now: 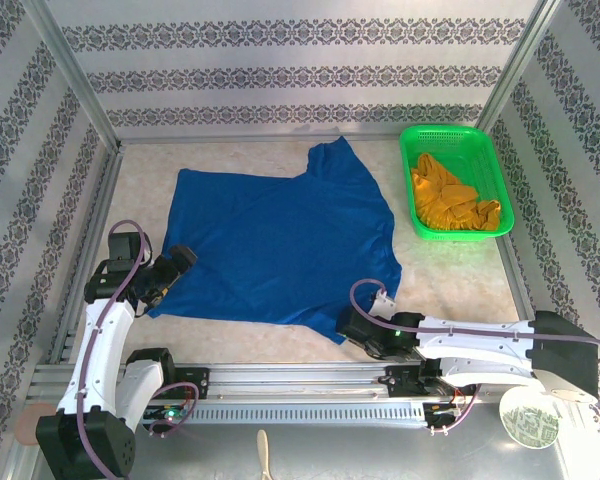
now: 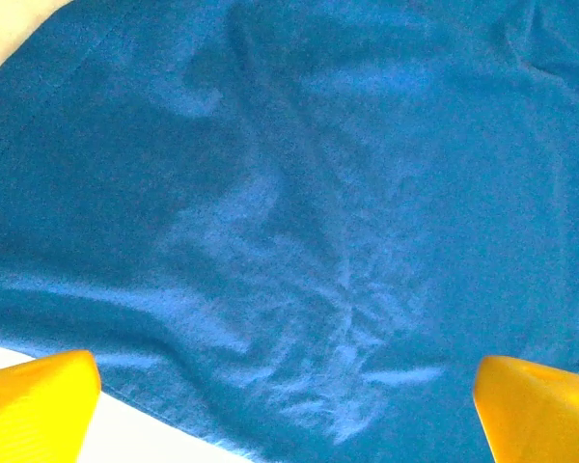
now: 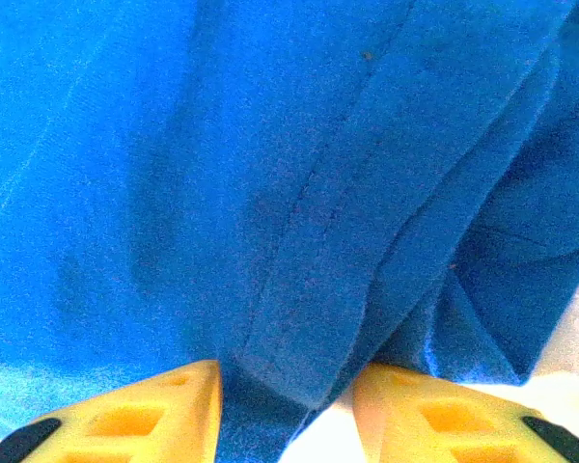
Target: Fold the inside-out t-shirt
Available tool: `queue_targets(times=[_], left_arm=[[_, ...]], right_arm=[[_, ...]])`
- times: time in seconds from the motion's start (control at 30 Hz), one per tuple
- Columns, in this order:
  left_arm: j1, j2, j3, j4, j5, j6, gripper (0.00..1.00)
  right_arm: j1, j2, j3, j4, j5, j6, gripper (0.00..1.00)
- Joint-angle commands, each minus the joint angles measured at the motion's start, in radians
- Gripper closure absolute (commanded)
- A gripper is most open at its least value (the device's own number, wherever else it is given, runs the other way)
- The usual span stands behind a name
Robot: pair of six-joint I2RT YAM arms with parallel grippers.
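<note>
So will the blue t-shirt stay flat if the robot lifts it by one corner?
Probably not. The blue t-shirt lies soft and wrinkled, so it would likely droop and bunch. The fold at the right pincer looks thin, so it is probably light and might slip out.

Both arms have white links and black joints. A thin purple cable (image 1: 120, 228) loops behind the left hand (image 1: 182, 257), another behind the right hand (image 1: 344, 329), where a green light (image 1: 395, 330) glows. The fingers (image 3: 145, 420) are yellow wedges with black corners.
</note>
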Motion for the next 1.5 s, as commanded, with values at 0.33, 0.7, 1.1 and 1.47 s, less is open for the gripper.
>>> queue_targets(times=[0.33, 0.7, 1.1, 1.47], left_arm=[[0.013, -0.008, 0.03, -0.062, 0.035, -0.031, 0.01], [0.022, -0.039, 0.014, -0.225, -0.181, -0.102, 0.01], [0.028, 0.021, 0.008, -0.197, -0.156, -0.187, 0.01], [0.027, 0.016, 0.021, -0.219, -0.171, -0.176, 0.01]], right_arm=[[-0.043, -0.162, -0.034, 0.037, 0.01, -0.073, 1.0], [-0.072, -0.497, -0.024, -0.193, 0.061, -0.107, 1.0], [-0.071, -0.395, -0.104, -0.078, -0.068, -0.112, 0.48], [-0.07, -0.306, -0.135, 0.06, -0.1, -0.092, 0.49]])
